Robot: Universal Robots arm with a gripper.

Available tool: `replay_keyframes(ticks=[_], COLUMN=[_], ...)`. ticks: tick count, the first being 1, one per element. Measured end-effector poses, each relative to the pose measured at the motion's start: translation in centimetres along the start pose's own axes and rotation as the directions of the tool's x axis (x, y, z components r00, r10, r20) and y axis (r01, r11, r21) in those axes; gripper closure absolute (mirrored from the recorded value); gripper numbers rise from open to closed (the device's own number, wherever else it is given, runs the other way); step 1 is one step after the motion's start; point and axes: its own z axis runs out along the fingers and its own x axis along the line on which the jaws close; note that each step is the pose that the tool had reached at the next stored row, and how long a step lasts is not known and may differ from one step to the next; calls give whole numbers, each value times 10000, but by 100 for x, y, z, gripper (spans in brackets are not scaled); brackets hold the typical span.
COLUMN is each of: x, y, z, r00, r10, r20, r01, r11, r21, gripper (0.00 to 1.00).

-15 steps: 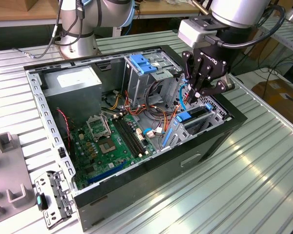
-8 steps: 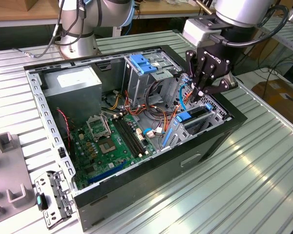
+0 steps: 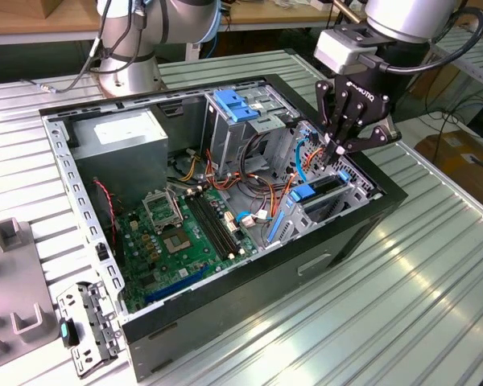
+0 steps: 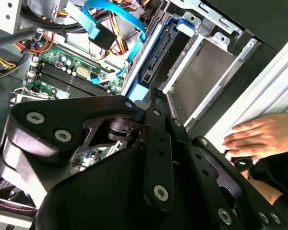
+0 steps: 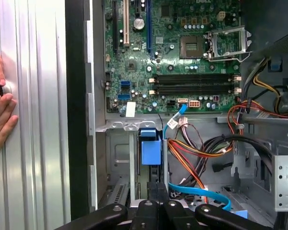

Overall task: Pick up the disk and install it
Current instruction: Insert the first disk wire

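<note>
At the drive-bay end of the case (image 3: 225,310), the disk (image 3: 306,194) stands on edge in its slot with a blue rail showing, I'd guess so it rides the guides. My gripper (image 3: 332,151) hangs right over it, pinched closed on nothing, probably to push rather than hold.

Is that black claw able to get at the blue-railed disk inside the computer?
Likely yes: the gripper hangs right above the disk, whose upper edge looks uncovered; the cables run beside it, not across it.
</note>
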Motion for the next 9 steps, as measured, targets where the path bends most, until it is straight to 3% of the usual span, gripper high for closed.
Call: replay_keyframes(ticks=[2, 5, 9], x=[2, 2, 2], y=[-2, -3, -8], z=[-10, -76, -83], r00=[9997, 9991, 9985], r10=[-255, -425, -539], r20=[-1, 2, 4], r01=[255, 425, 539], r11=[9997, 9991, 9985], r21=[10, 15, 19], gripper=[89, 89, 89])
